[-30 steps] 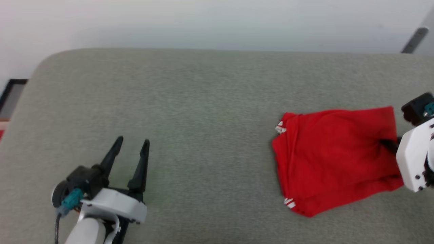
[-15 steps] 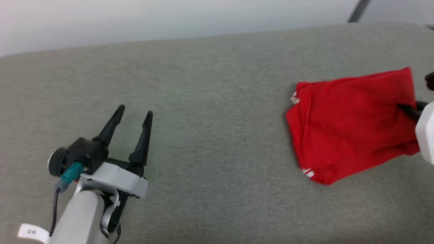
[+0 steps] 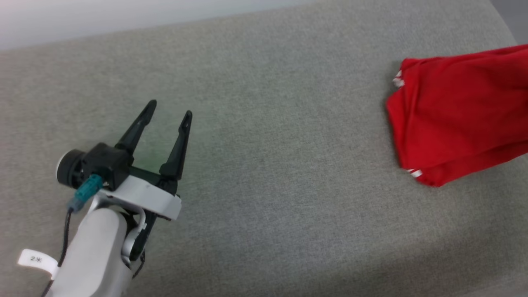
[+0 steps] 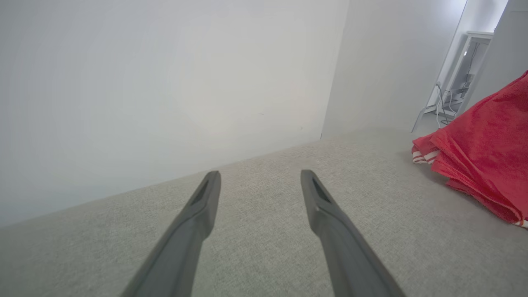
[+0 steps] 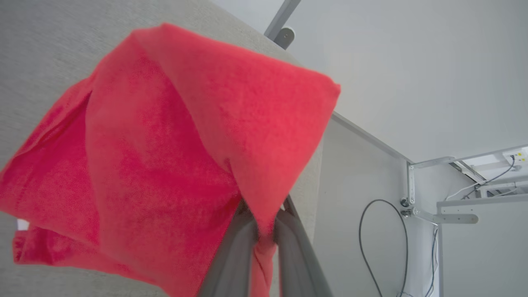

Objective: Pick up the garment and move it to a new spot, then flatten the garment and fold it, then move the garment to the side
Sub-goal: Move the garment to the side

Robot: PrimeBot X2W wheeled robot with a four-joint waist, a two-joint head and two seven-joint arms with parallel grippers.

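Garment (image 3: 453,115) in right jaws' pinch, nearer right end of cushion (image 3: 288,165) than before; left jaws spread.

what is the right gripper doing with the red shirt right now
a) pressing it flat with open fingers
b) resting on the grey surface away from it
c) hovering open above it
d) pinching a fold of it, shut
D: in the right wrist view the right gripper is shut on a fold of the garment, with red cloth squeezed between its two dark fingers.
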